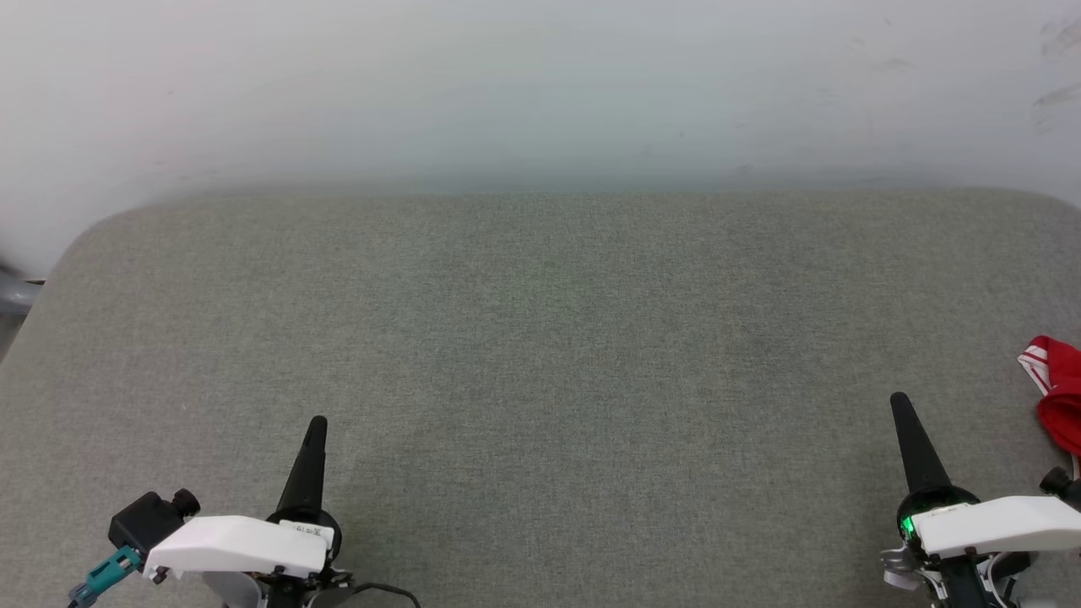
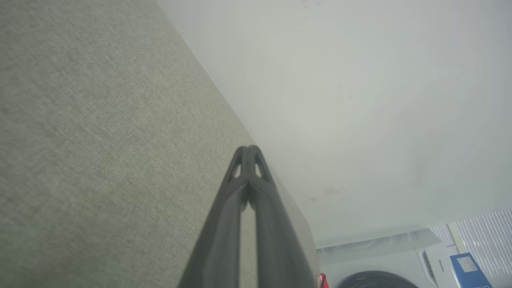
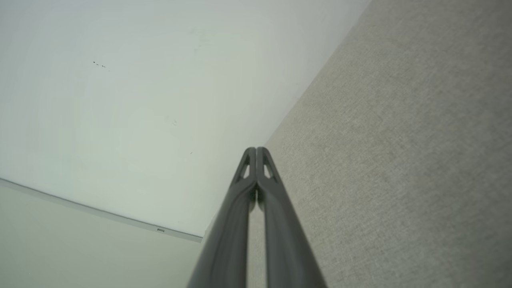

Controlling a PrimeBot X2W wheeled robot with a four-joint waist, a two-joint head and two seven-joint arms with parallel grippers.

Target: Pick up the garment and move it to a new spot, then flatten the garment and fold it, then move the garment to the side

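A bit of the red garment (image 1: 1060, 393) with white striped trim pokes into the head view at the right edge, lying on the grey fabric surface (image 1: 540, 371); most of it is cut off. My right gripper (image 1: 900, 401) stands shut and empty just left of it, apart from the cloth. At the lower left my left gripper (image 1: 317, 422) is shut too, holding nothing. In the left wrist view that gripper (image 2: 248, 149) shows tips pressed together, and a sliver of the garment (image 2: 322, 281) peeks at the bottom edge. The right gripper (image 3: 256, 150) is likewise shut.
A pale wall (image 1: 540, 84) rises behind the surface's far edge. The surface has rounded far corners. In the left wrist view a white washing machine (image 2: 384, 264) and a blue box (image 2: 468, 270) stand beyond the surface's end.
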